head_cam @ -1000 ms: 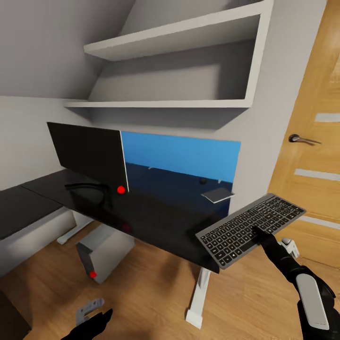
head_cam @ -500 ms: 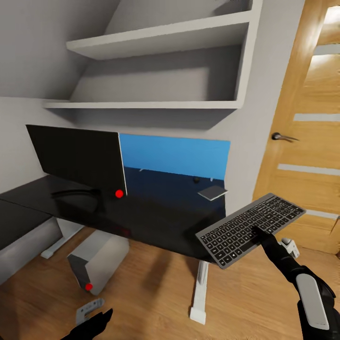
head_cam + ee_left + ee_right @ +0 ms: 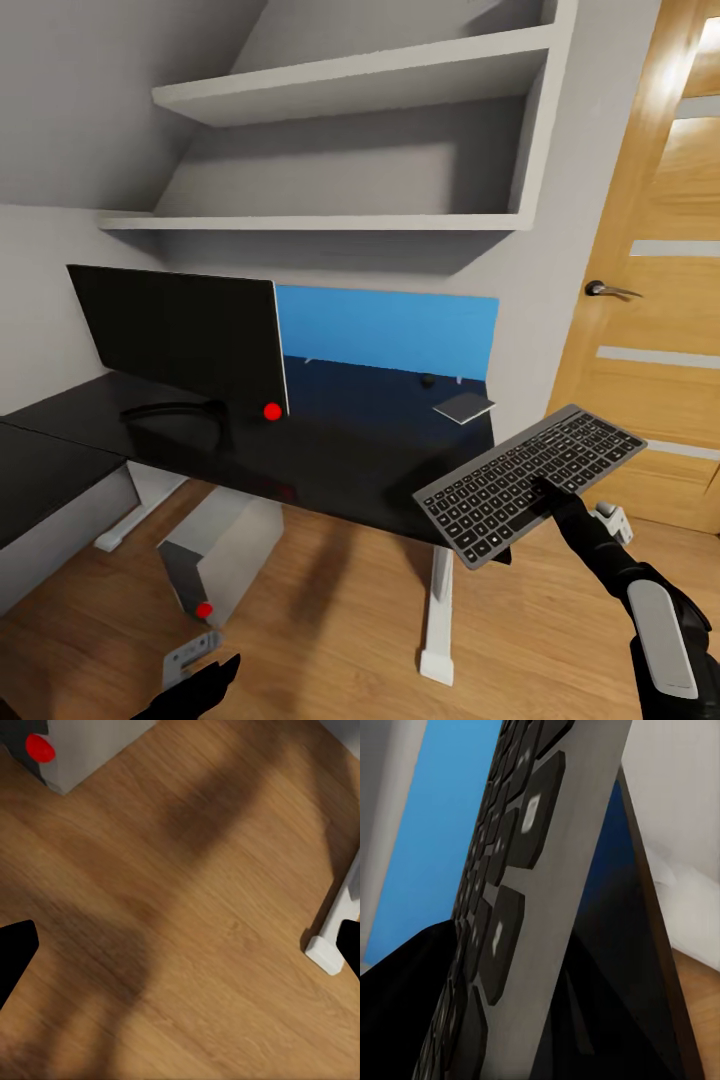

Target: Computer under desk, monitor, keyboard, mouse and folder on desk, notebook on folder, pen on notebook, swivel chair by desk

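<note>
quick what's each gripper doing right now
Left gripper: open, empty, above wooden floor.
Right gripper: shut on slim black-keyed grey keyboard.

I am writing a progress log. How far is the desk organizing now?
Done: monitor stands on the desk, computer beneath. In hand: right gripper holds the keyboard over the desk's edge. Left: placing it; mouse and notebook sit at the back.

1. The right arm (image 3: 655, 625) is extended forward and up from the lower right of the head view.
2. The right gripper (image 3: 553, 497) is closed on the keyboard (image 3: 530, 483), held tilted in the air.
3. The left gripper (image 3: 180, 945) is pointed down, its fingers (image 3: 16, 952) spread wide, nothing held.
</note>
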Robot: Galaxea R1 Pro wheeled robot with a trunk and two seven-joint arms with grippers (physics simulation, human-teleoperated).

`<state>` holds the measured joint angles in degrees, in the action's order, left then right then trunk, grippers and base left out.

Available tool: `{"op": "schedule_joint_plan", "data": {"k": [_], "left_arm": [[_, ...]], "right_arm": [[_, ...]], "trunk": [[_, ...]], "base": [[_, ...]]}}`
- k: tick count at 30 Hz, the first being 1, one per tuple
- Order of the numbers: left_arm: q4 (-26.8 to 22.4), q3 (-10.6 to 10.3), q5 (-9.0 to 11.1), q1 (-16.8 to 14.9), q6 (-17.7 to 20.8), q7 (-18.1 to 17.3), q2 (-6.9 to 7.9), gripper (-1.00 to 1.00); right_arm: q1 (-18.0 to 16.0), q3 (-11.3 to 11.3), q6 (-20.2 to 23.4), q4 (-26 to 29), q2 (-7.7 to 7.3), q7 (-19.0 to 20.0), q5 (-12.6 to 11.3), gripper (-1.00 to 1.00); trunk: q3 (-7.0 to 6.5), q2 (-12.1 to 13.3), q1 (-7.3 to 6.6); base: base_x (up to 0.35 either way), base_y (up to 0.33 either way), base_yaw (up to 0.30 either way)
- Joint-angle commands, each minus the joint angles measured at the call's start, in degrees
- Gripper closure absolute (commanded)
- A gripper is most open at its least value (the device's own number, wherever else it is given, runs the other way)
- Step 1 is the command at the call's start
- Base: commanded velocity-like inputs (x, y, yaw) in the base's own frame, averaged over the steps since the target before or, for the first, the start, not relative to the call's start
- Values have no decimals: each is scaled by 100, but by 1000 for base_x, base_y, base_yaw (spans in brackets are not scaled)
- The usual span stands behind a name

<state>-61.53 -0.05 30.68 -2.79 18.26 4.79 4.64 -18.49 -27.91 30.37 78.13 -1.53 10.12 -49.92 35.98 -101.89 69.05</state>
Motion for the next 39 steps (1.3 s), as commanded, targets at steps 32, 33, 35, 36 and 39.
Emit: {"op": "schedule_joint_plan", "data": {"k": [32,33,35,36,39], "left_arm": [[159,-144,60,-2,11,40,-7,-100],[159,-144,60,-2,11,40,-7,-100],[159,-144,60,-2,11,40,-7,-100],[159,-149,60,-2,11,42,-7,-100],[159,-152,60,-2,11,41,-7,-100]], "right_arm": [[-23,2572,-4351,60,1153,-2656,-90,100],[-27,2639,-4417,57,1153,-2703,-92,100],[-49,2803,-4587,32,1153,-2868,-97,100],[-71,2883,-4675,-129,1153,-3034,-248,100],[-135,2949,-4824,-465,1153,-3126,-759,100]], "trunk": [[6,-3,-1],[6,-3,-1],[6,-3,-1],[6,-3,-1],[6,-3,-1]], "base": [[0,1,0],[0,0,0],[0,0,0],[0,0,0],[0,0,0]]}}
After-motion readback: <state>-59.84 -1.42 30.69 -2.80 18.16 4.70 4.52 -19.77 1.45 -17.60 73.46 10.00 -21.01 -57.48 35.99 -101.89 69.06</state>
